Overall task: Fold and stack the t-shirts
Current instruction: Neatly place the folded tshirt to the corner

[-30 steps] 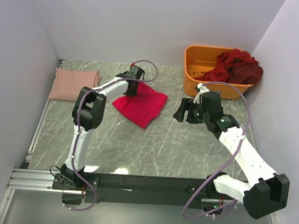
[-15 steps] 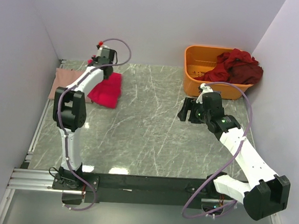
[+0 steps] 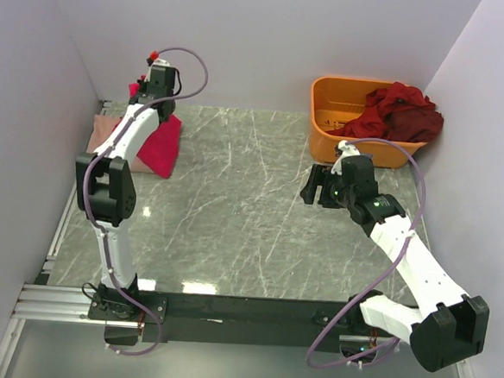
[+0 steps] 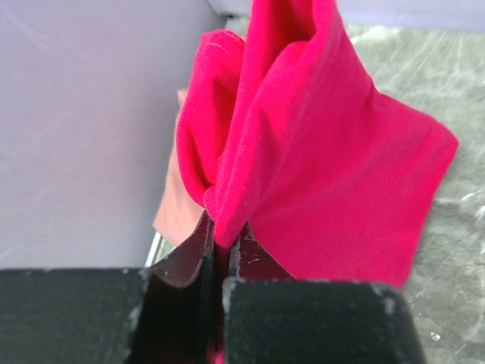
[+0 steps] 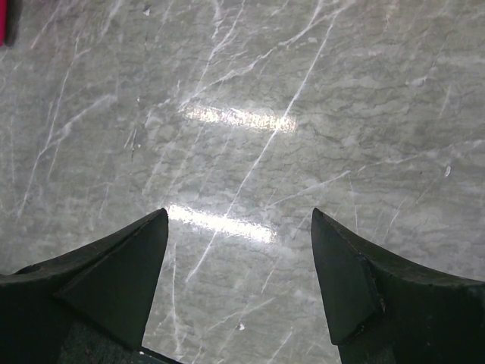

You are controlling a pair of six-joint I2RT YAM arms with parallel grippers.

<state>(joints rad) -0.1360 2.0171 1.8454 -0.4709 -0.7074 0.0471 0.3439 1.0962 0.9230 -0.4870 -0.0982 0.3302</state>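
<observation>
My left gripper (image 3: 146, 95) is shut on the bright pinkish-red t-shirt (image 3: 159, 144) and holds it at the far left of the table, hanging over the folded pale dusty pink t-shirt (image 3: 106, 129). In the left wrist view the red shirt (image 4: 318, 144) is pinched between the jaws of my left gripper (image 4: 223, 243), with the pale pink shirt (image 4: 176, 205) showing beneath it. Dark maroon t-shirts (image 3: 397, 113) lie heaped in the orange bin (image 3: 326, 125). My right gripper (image 3: 311, 186) is open and empty over bare table, as the right wrist view (image 5: 239, 250) also shows.
The orange bin stands at the back right corner against the wall. White walls close in the table on the left, back and right. The marble tabletop (image 3: 241, 214) lies between the arms.
My left gripper has carried the red shirt from the table's middle to the far left, over the pale pink shirt. The right arm has barely moved.
</observation>
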